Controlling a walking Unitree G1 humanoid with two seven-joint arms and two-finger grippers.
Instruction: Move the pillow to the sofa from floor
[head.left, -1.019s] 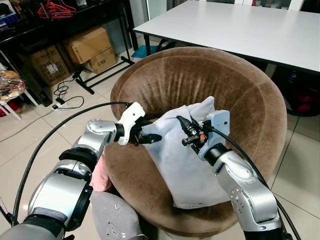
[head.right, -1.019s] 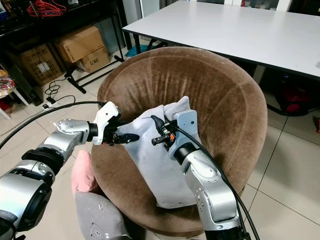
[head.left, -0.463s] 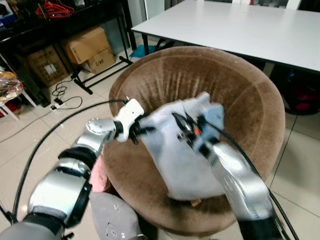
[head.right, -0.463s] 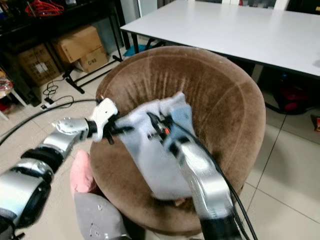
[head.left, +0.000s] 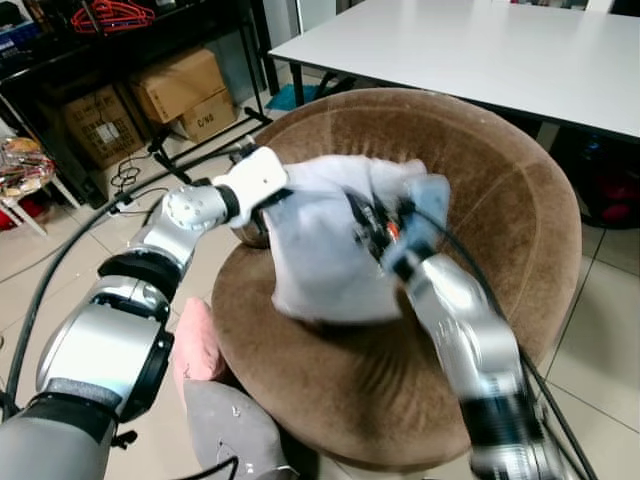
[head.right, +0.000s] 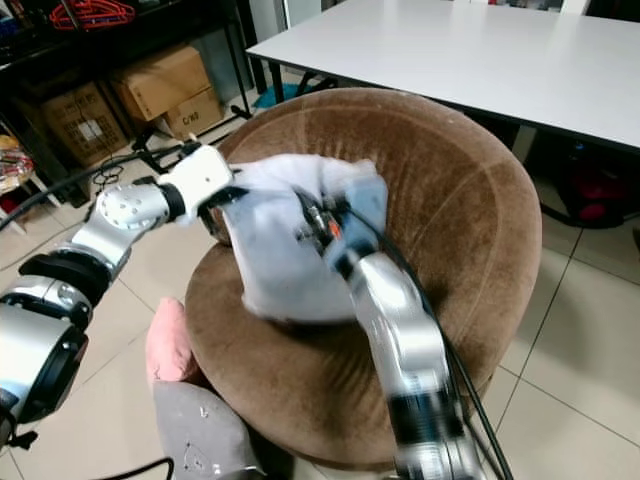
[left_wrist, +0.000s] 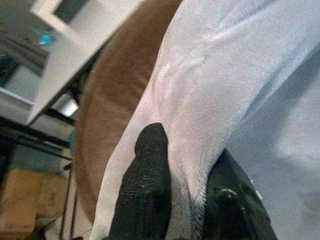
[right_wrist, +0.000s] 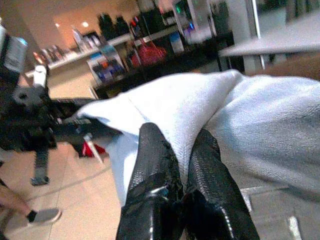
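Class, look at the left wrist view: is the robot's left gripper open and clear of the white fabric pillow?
No: the left gripper is pinched shut on a fold of the white fabric pillow, with cloth squeezed between its two black fingers.

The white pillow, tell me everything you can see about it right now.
The white pillow is soft, pale fabric, rumpled and bunched. It hangs over the seat of the round brown velvety sofa chair, its lower edge at the cushion. The left end effector pinches a fold at one top corner, and the right end effector is clamped on a fold further in.

pillow (head.left: 325, 250) over sofa (head.left: 500, 200), table (head.left: 480, 50) behind
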